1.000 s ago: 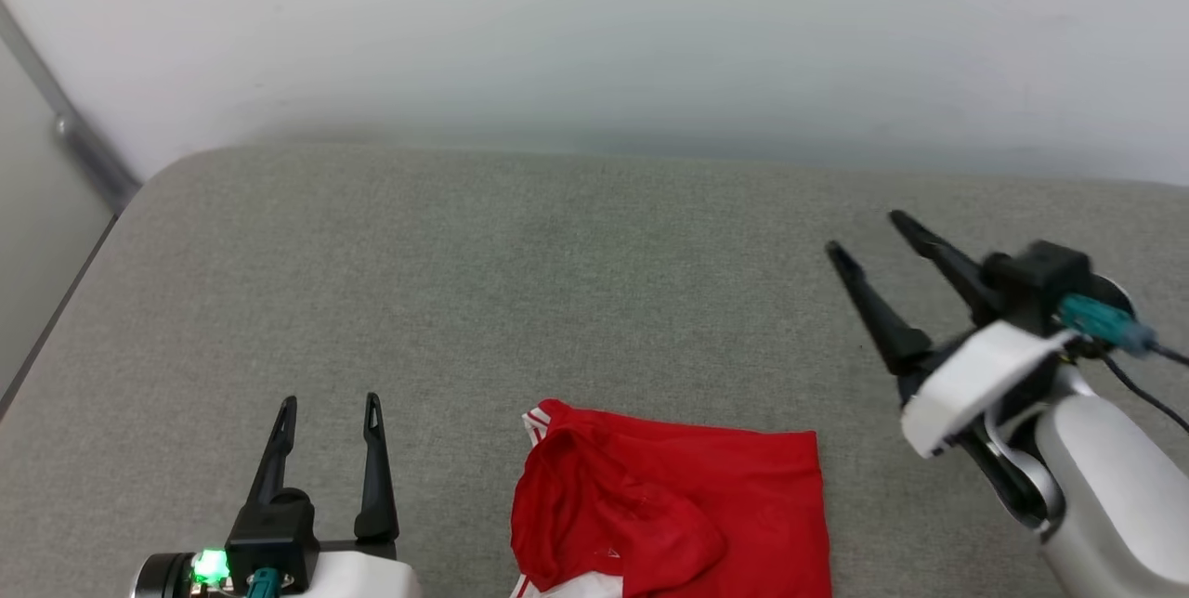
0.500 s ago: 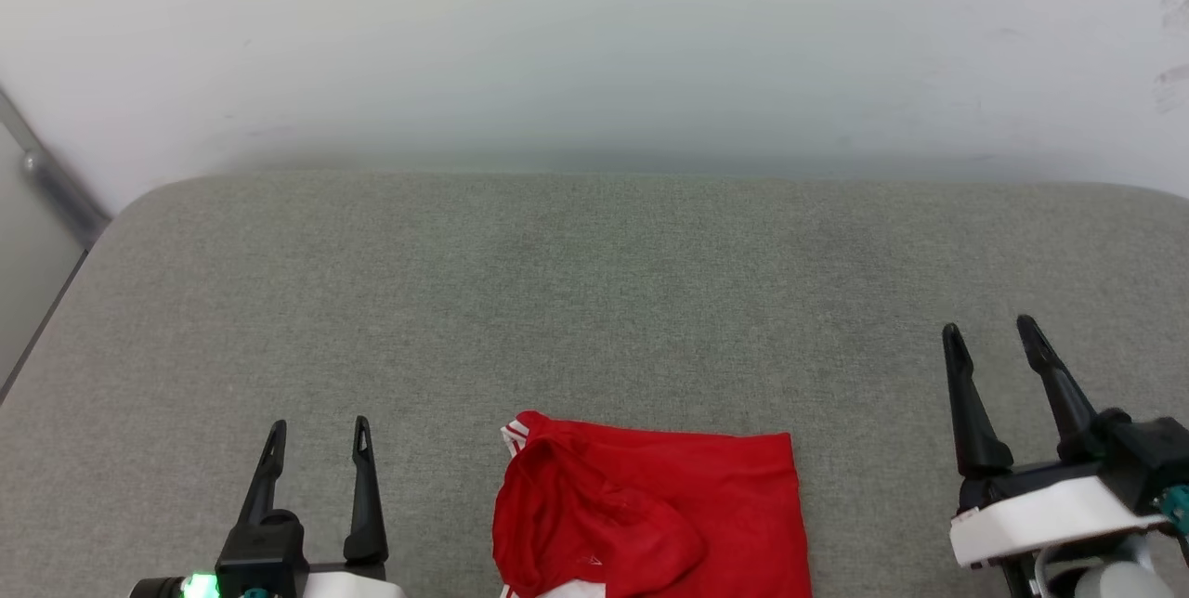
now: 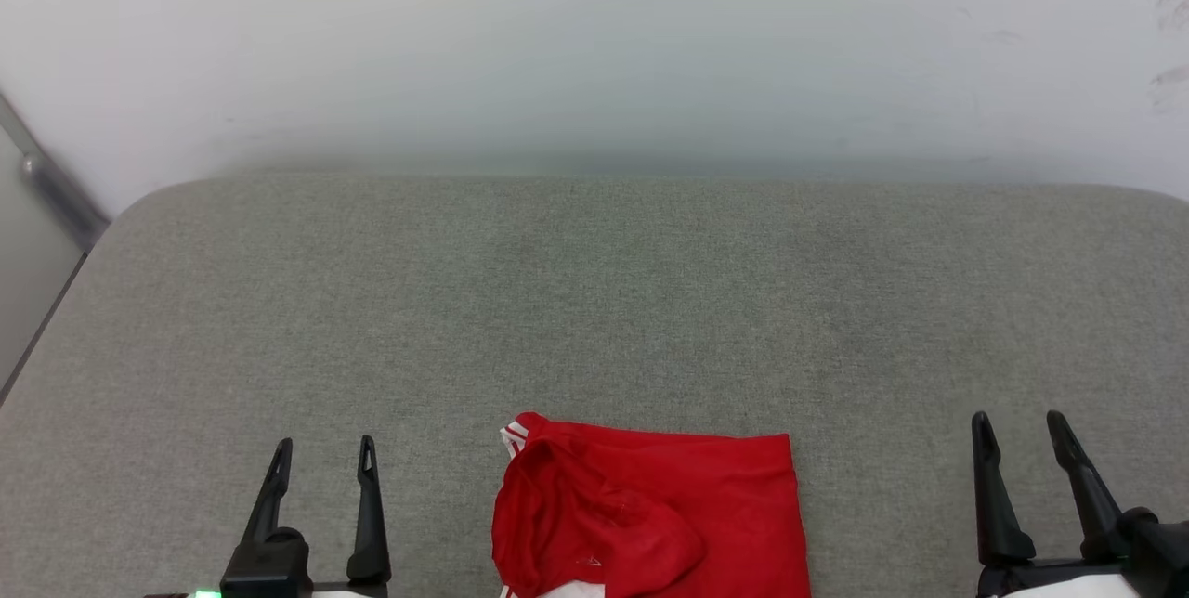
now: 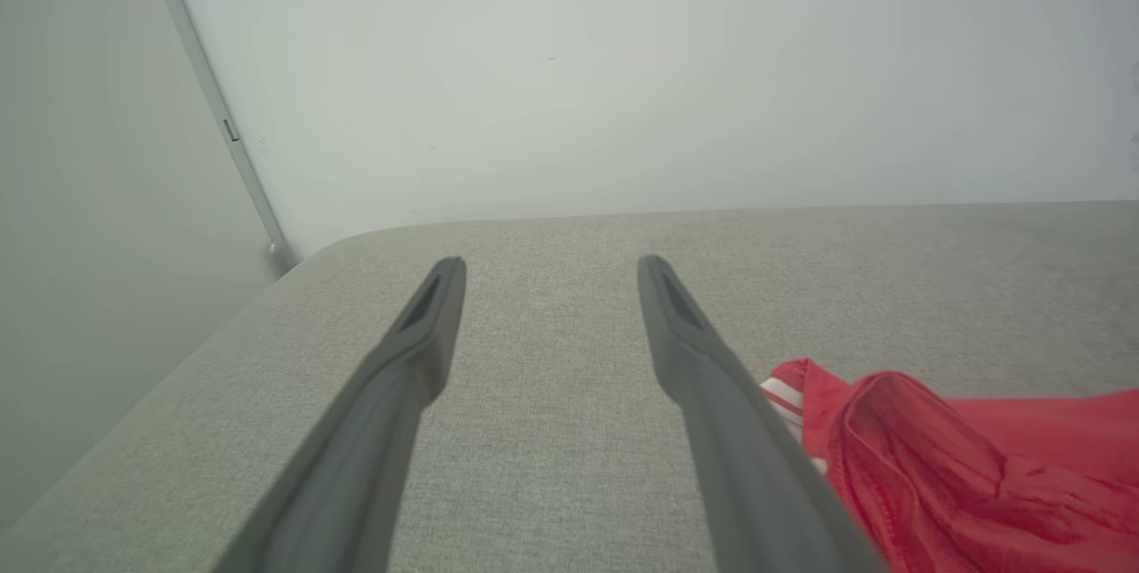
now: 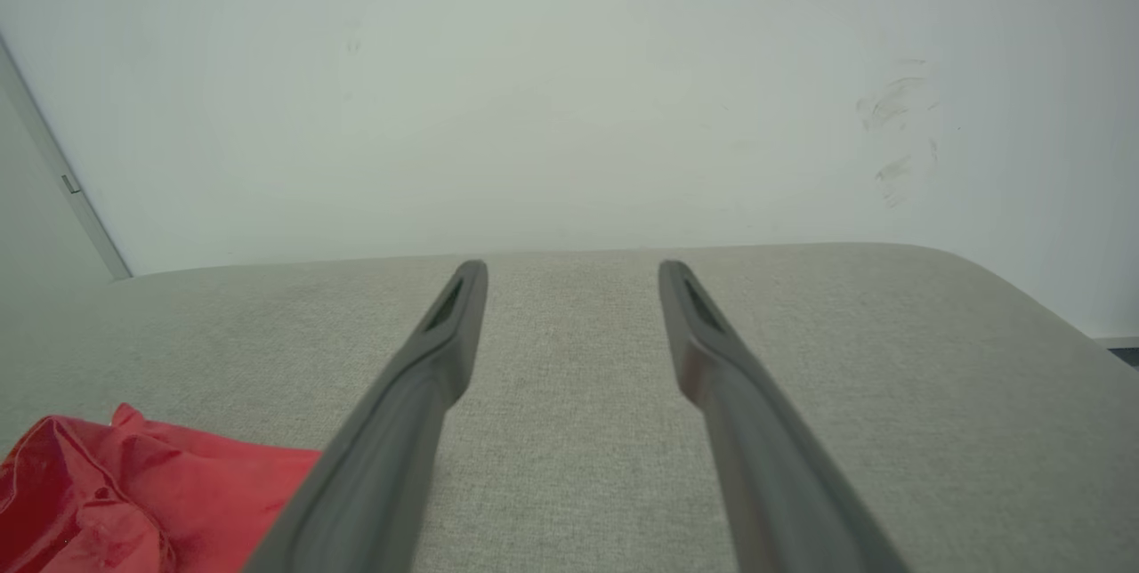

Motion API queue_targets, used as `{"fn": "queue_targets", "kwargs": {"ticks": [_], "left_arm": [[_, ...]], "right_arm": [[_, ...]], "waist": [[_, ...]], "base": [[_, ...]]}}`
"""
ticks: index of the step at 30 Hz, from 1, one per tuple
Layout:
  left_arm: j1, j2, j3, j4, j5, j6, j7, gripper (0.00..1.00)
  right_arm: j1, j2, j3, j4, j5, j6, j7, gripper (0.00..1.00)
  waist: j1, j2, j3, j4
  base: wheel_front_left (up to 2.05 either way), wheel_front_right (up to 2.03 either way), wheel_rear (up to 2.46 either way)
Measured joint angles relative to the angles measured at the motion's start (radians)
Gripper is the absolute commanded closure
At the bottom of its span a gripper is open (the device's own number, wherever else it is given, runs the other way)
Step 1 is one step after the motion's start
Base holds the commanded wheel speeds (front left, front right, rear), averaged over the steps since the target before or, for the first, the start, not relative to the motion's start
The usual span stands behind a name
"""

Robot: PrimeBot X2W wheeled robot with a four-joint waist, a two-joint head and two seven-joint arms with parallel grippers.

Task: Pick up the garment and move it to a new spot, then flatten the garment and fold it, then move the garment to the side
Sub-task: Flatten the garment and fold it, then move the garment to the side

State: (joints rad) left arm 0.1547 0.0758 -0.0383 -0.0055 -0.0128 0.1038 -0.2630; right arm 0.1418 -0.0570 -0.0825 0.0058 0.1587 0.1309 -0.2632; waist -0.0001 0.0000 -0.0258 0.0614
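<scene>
The red jersey T-shirt (image 3: 650, 514) lies folded compactly at the near middle of the grey upholstered surface (image 3: 594, 301). The left gripper (image 3: 325, 442) and right gripper (image 3: 1017, 417) flank it, fingers apart and empty, judged parked clear because folding looks complete.

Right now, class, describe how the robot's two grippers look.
The left gripper and right gripper each have two long, black, tapering fingers with a slot near the tip, on a black block. A green light glows below the left one.

Bright, even, diffuse light; faint shadows; head view sharp; fingers (image 4: 730, 431) soft-focus in wrist views.
</scene>
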Motion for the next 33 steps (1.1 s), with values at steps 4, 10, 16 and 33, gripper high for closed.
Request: {"fn": "queue_targets", "kwargs": {"ticks": [4, 10, 16, 33], "left_arm": [[0.0, 0.0, 0.001, 0.0, 0.0, -0.002, 0.0, 0.0], [-0.004, -0.002, -0.001, 0.002, -0.001, -0.004, 0.0, 0.0], [-0.011, -0.006, -0.003, 0.007, -0.007, -0.006, 0.0, 0.0], [-0.045, -0.015, -0.016, 0.009, -0.007, -0.016, 0.0, 0.0]], "right_arm": [[-0.009, 0.002, -0.008, -0.02, -0.013, 0.0, 0.0, 0.0], [-0.138, -0.021, -0.042, -0.077, -0.027, 0.0, 0.0, 0.0], [-0.303, -0.169, 0.066, -0.04, 0.005, 0.0, 0.042, 0.0], [-0.425, -0.47, 0.455, 0.101, 0.753, 0.0, 1.039, 0.0]], "waist": [[0.0, 0.0, 0.001, 0.0], [0.0001, 0.0, 0.005, 0.006], [0.0001, 0.0, 0.008, 0.017], [0.0001, 0.0, 0.061, 0.05]], "base": [[0.0, 0.0, 0.0], [0.0, 0.0, 0.0], [0.0, 0.0, 0.0], [0.0, 0.0, 0.0]]}}
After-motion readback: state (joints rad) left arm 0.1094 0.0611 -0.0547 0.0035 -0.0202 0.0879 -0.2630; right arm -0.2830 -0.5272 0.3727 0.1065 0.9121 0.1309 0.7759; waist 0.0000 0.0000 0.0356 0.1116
